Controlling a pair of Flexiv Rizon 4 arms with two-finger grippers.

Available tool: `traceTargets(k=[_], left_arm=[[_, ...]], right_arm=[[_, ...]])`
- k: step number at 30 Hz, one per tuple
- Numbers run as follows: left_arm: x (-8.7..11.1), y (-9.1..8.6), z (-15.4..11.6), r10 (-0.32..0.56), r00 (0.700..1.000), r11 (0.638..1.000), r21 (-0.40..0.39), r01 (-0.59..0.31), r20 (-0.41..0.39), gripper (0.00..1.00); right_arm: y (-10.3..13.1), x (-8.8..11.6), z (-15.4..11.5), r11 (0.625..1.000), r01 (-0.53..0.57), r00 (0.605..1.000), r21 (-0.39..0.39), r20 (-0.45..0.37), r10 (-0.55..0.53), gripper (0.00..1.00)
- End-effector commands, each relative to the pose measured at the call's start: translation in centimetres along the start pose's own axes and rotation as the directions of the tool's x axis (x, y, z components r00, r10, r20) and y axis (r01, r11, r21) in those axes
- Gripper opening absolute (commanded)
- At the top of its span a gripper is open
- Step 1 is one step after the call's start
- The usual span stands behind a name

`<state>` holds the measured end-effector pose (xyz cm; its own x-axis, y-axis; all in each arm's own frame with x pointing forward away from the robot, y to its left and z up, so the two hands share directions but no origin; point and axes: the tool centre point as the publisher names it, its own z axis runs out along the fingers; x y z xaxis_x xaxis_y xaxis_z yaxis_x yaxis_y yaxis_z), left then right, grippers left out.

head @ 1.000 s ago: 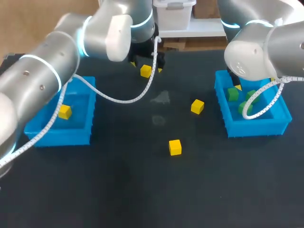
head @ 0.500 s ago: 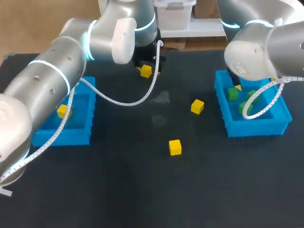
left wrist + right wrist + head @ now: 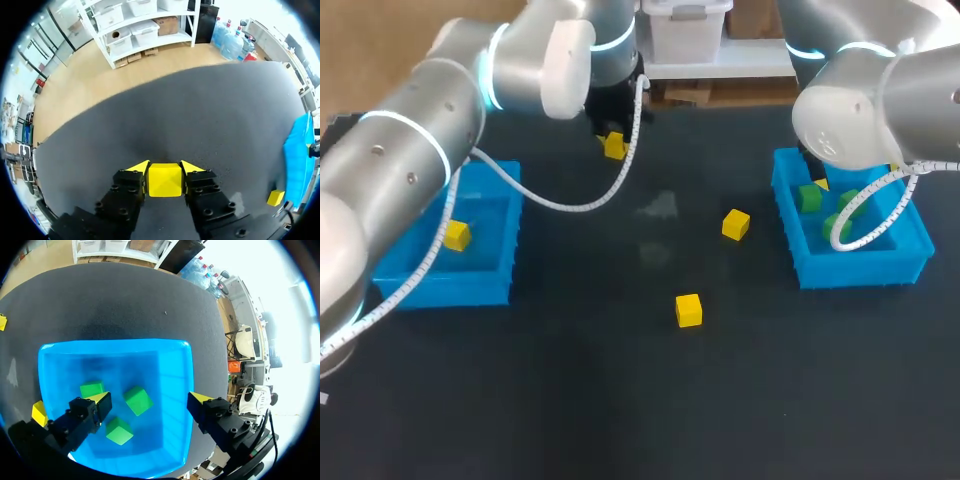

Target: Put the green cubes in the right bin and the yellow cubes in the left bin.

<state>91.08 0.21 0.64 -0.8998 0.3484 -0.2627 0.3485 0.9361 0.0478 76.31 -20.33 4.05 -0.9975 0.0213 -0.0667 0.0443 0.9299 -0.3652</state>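
Head view: the left arm [image 3: 420,150] reaches to the table's [image 3: 570,400] 12 o'clock, where a held yellow cube [image 3: 613,147] shows. Left bin [image 3: 450,288] sits at 9 o'clock and right bin [image 3: 860,270] at 3 o'clock, with two loose yellow cubes [image 3: 736,224] [image 3: 688,310] between them.

Left wrist view: the left pincer [image 3: 164,169] is clamped on the held yellow cube from both sides.

Right wrist view: the right pincer [image 3: 150,400] is spread wide above the right bin, with three green cubes [image 3: 138,400] inside.

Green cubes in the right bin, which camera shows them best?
Right wrist view: it looks straight down on all three green cubes. In the head view a cable crosses them; the left wrist view shows none.
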Motion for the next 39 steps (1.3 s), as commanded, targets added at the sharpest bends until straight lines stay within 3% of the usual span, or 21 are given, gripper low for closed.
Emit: traceTargets(k=[1, 11, 24, 31, 39], left_arm=[[1.1, 0.8, -3.4, -0.004, 0.999, 1.0, -0.012, 0.005, 0.049, 0.0], [3.3, 2.9, -10.4, -0.028, 0.988, 0.999, -0.023, 0.032, 0.155, 0.0], [11.4, 5.2, -16.5, -0.074, 0.981, 0.996, -0.044, 0.083, 0.178, 0.0], [15.7, 6.5, -17.9, -0.132, 0.979, 0.988, -0.063, 0.143, 0.157, 0.0], [19.9, 7.3, -17.4, -0.207, 0.971, 0.974, -0.068, 0.216, 0.117, 0.0]], right_arm=[[-0.1, 0.2, 0.0, 1.0, 0.0, 1.0, -0.002, 0.003, 0.0, 1.0], [-0.1, 0.2, 0.0, 1.0, 0.0, 1.0, -0.002, 0.003, 0.0, 1.0], [-0.1, 0.2, 0.0, 1.0, 0.0, 1.0, -0.002, 0.003, 0.0, 1.0], [-0.1, 0.2, 0.0, 1.0, 0.0, 1.0, -0.002, 0.003, 0.0, 1.0], [-0.1, 0.2, 0.0, 1.0, 0.0, 1.0, -0.002, 0.003, 0.0, 1.0]])
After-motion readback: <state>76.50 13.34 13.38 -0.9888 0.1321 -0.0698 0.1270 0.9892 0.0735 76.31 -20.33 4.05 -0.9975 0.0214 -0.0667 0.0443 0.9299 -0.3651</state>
